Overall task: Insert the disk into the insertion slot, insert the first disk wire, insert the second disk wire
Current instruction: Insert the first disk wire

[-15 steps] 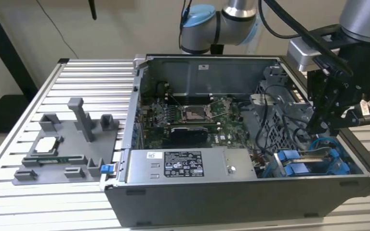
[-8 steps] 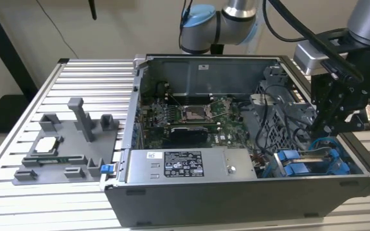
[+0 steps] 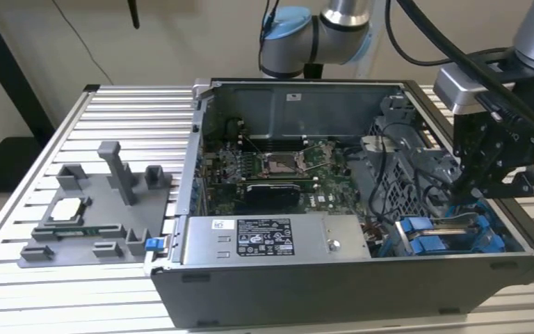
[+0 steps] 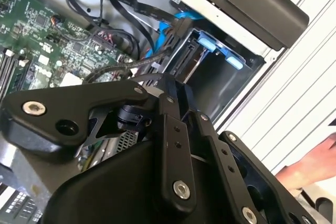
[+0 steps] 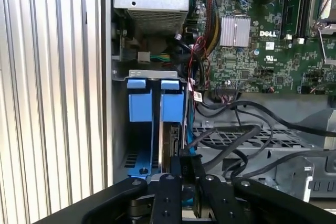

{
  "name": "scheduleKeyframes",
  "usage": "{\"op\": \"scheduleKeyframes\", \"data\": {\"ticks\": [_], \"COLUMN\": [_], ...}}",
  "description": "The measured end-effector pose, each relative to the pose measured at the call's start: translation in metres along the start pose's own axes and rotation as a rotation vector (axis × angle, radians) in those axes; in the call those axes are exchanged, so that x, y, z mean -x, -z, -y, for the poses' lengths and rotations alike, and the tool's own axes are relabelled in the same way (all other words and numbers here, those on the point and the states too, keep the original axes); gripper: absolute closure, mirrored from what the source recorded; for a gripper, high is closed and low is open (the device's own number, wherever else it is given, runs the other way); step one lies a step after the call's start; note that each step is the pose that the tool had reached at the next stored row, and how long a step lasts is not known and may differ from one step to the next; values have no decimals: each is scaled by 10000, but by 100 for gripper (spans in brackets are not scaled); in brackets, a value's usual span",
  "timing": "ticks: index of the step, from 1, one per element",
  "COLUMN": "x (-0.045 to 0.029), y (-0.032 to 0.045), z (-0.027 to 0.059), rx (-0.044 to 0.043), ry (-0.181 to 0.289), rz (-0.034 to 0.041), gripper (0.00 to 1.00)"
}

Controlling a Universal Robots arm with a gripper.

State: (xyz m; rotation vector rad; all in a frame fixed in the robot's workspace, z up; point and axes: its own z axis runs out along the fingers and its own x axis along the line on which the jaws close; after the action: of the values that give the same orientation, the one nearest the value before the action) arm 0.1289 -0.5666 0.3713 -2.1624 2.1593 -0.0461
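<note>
end effector (image 5: pixel 181 158) narrow, pinching black wire connector beside blue-framed silver-beige disk (image 5: pixel 171 137) in grey rectangular insertion slot (image 5: pixel 152 73); push straight, no tilt.

— Soft, even room light in the exterior view; the slatted table (image 3: pixel 109 111) at nine o'clock gleams.
— The case (image 3: pixel 295 104) lies shaded inside. In the second wrist view the slatted table (image 4: pixel 299 61) washes out nearly white.
</note>
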Motion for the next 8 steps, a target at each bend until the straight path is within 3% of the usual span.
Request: {"op": "scheduleKeyframes", "data": {"ticks": [8], "x": [-11], "y": [-7], "z": [18], "rx": [35], "ry": [-5], "rz": [-1], "gripper": [100]}}
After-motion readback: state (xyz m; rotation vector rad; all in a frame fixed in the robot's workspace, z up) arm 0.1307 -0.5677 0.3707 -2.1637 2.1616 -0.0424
